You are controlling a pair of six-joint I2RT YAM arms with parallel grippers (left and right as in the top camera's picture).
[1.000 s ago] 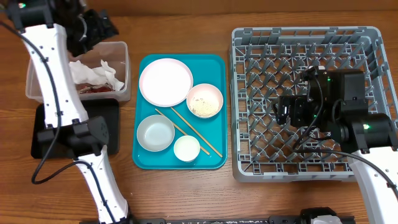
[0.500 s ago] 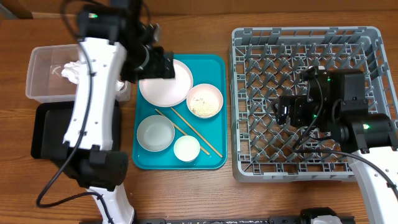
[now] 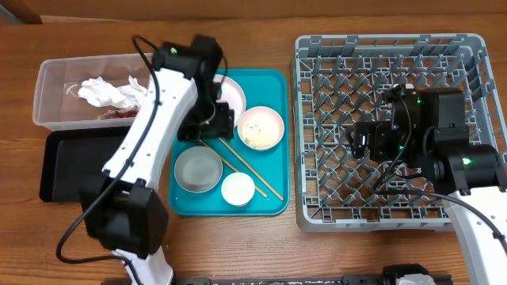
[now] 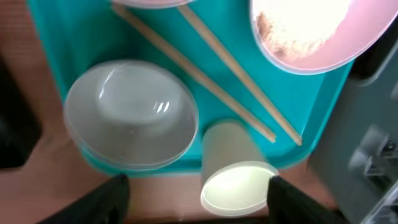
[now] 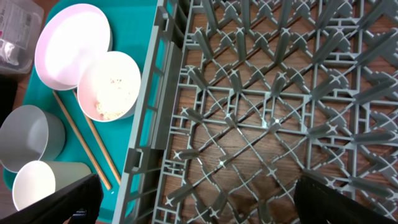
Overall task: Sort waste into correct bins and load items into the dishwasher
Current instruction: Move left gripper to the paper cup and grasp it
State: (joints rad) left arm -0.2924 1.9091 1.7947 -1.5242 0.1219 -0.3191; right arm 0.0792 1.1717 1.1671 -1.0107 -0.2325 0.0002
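My left gripper (image 3: 212,127) hangs open and empty over the teal tray, above the grey bowl (image 3: 198,169) (image 4: 130,115), the white cup (image 3: 238,188) (image 4: 236,180) and the two chopsticks (image 3: 242,166) (image 4: 211,81). The arm partly hides the pale plate (image 3: 231,91). The pink bowl (image 3: 261,127) (image 4: 311,31) holds rice grains. The clear tub (image 3: 55,75) holds the white napkin (image 3: 103,93) and the red-and-white wrapper (image 3: 119,115). The black tray (image 3: 79,162) lies in front of it. My right gripper (image 3: 360,142) (image 5: 199,205) is open and empty over the grey dish rack (image 3: 396,47) (image 5: 261,93).
The teal tray (image 3: 273,202) sits between the bins and the rack. The right wrist view also shows the plate (image 5: 71,43), rice bowl (image 5: 109,84), grey bowl (image 5: 28,137) and cup (image 5: 37,183) past the rack's left wall.
My left arm has swung right from the clear tub, passed over the plate, and now hangs over the middle of the teal tray. The right arm has not moved.
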